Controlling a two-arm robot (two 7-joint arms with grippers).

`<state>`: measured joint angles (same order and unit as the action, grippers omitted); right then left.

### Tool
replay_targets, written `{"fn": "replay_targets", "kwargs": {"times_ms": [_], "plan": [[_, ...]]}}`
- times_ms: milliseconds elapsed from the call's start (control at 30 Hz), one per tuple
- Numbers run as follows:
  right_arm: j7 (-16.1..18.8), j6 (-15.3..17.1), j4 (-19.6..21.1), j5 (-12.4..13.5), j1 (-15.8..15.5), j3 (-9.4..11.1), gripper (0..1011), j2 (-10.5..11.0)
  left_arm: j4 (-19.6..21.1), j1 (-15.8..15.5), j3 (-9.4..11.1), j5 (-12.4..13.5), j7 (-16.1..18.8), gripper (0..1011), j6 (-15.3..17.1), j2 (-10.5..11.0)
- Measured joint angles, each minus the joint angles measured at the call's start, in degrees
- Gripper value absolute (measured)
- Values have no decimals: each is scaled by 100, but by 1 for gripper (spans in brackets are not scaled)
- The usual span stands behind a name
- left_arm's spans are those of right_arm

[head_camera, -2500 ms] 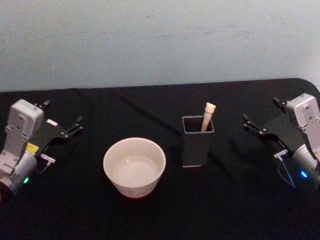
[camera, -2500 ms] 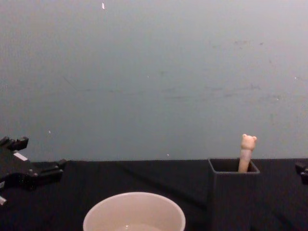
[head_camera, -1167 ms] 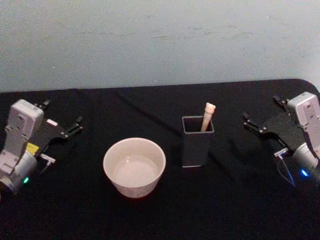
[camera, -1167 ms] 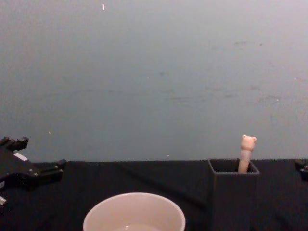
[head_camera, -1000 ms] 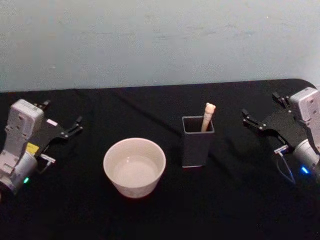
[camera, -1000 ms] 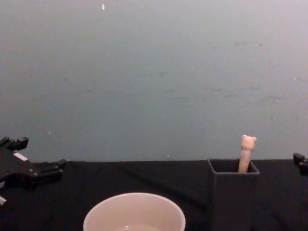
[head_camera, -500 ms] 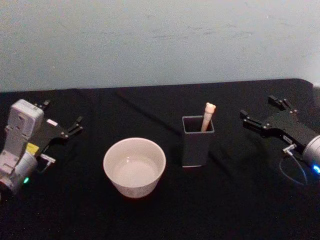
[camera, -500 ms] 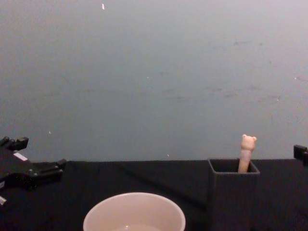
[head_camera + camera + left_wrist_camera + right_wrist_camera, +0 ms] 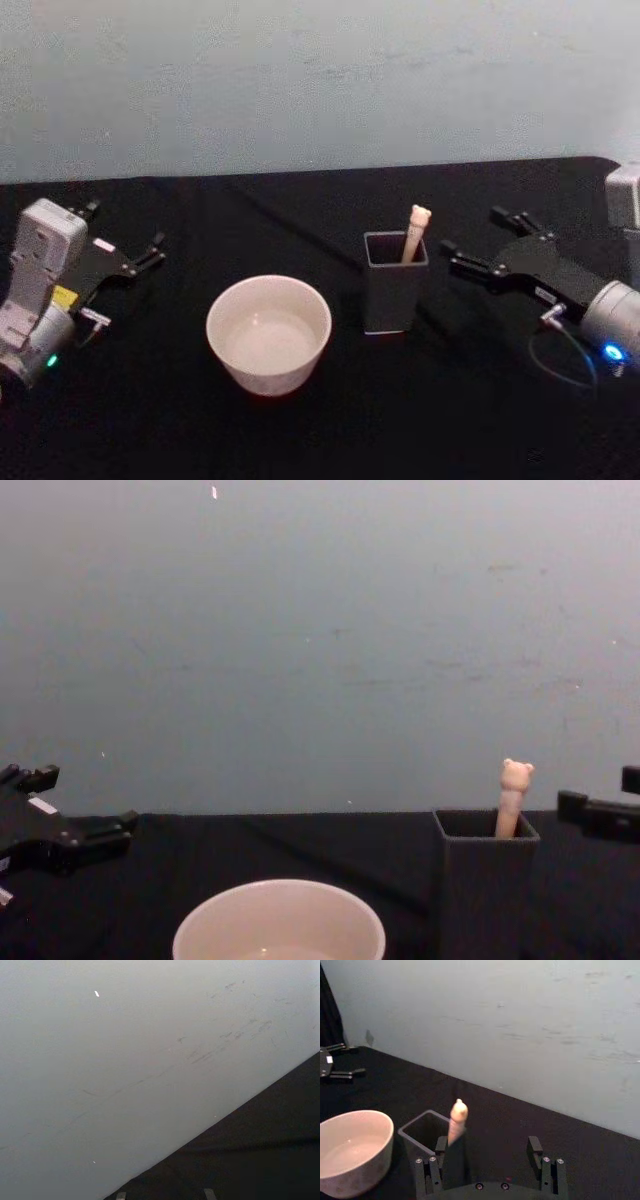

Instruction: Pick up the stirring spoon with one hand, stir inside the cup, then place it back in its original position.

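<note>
The stirring spoon (image 9: 415, 232) stands in a dark grey square holder (image 9: 390, 300), with only its beige handle and bear-head knob above the rim. The knob also shows in the chest view on the spoon (image 9: 515, 794) and in the right wrist view on the spoon (image 9: 457, 1116). Left of the holder sits the cream-white cup (image 9: 266, 375), with the cup (image 9: 355, 1165) also seen from the right wrist. My right gripper (image 9: 487, 240) hovers open just right of the holder, fingers pointing at the spoon and apart from it. My left gripper (image 9: 122, 232) rests open at the far left.
A black cloth (image 9: 320, 430) covers the table up to a pale wall (image 9: 320, 80) behind. A thin cable loops on the cloth below the right wrist (image 9: 560, 355). Open cloth lies between the cup and the left gripper and in front of both vessels.
My right gripper has swung in from the far right toward the holder, its fingers now close to the spoon's handle. The left arm, cup and spoon have not moved.
</note>
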<state>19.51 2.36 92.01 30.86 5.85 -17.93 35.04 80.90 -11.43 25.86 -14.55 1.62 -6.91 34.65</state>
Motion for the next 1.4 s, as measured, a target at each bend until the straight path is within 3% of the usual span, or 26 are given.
{"fn": "replay_targets", "kwargs": {"times_ms": [667, 1400], "plan": [[625, 139, -597, -264, 646, -235, 1003, -496, 0, 0, 0, 0, 0, 1001, 0, 0], [763, 195, -955, -361, 943, -340, 1002, -715, 0, 0, 0, 0, 0, 1001, 0, 0]]}}
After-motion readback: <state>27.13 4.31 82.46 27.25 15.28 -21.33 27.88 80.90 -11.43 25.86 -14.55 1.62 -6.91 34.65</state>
